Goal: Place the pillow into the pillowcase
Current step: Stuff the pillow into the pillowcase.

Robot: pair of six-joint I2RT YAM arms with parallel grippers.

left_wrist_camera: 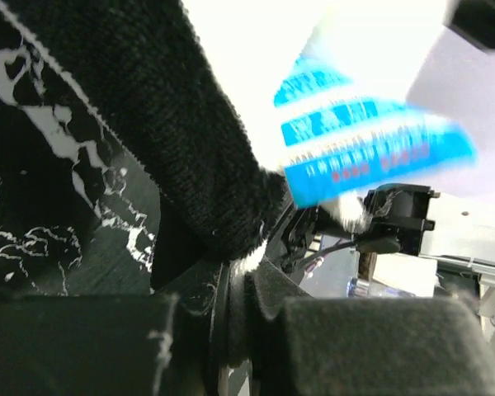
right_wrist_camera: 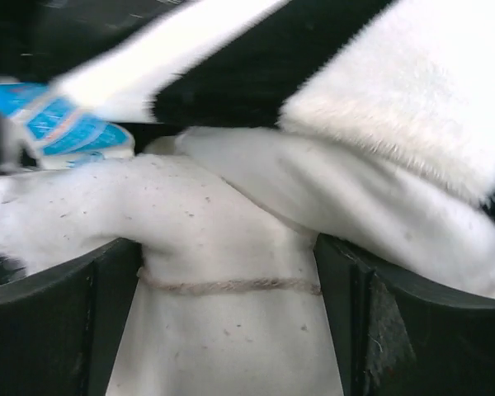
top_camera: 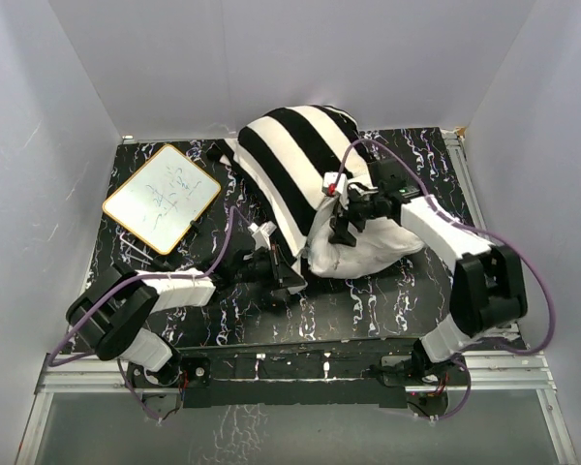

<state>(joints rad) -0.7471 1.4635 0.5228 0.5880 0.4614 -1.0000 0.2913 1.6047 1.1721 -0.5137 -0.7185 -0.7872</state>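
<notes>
Nearest us, the right gripper (right_wrist_camera: 227, 276): jaws spread, straddling the pillow (right_wrist_camera: 231, 206), not pinching. Left gripper (left_wrist_camera: 231, 276) is clamped on the pillowcase (left_wrist_camera: 190, 148) hem. We note the pillow's bare end pokes nearward under the right claw; its axis runs far-to-near.

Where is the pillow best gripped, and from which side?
Probably grip the bare white pillow end bulging from the striped pillowcase opening, coming from the near right. It is uncovered and bunched, so jaws can pinch a fold; the rest is sheathed.
</notes>
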